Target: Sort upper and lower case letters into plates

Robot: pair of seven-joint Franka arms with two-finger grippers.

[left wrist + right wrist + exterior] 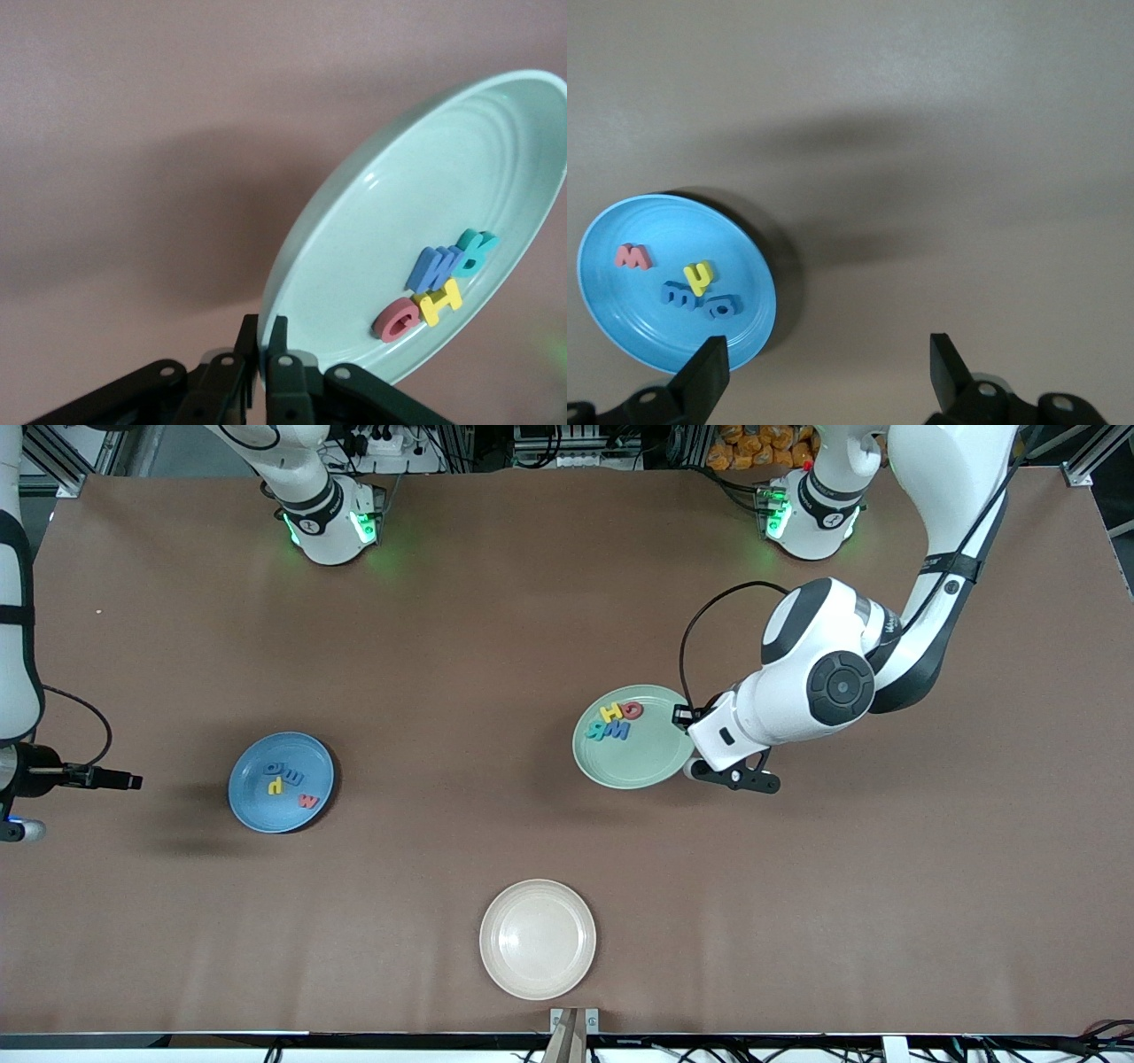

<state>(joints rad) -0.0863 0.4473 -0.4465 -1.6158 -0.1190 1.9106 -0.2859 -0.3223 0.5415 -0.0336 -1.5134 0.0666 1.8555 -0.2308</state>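
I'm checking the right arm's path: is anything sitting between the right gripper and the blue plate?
Nothing visible does. The right gripper hangs open at the right arm's end of the table, with only bare tabletop between it and the blue plate. The left gripper is shut on the mint green plate's rim.

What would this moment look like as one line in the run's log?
left gripper: shut on mint plate rim | right gripper: open, moving toward blue plate | letters: in both plates

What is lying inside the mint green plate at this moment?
Four foam letters lie clustered in the mint green plate: a red letter, a yellow letter, a blue letter and a teal letter. The left gripper pinches the plate's rim, covering that small part.
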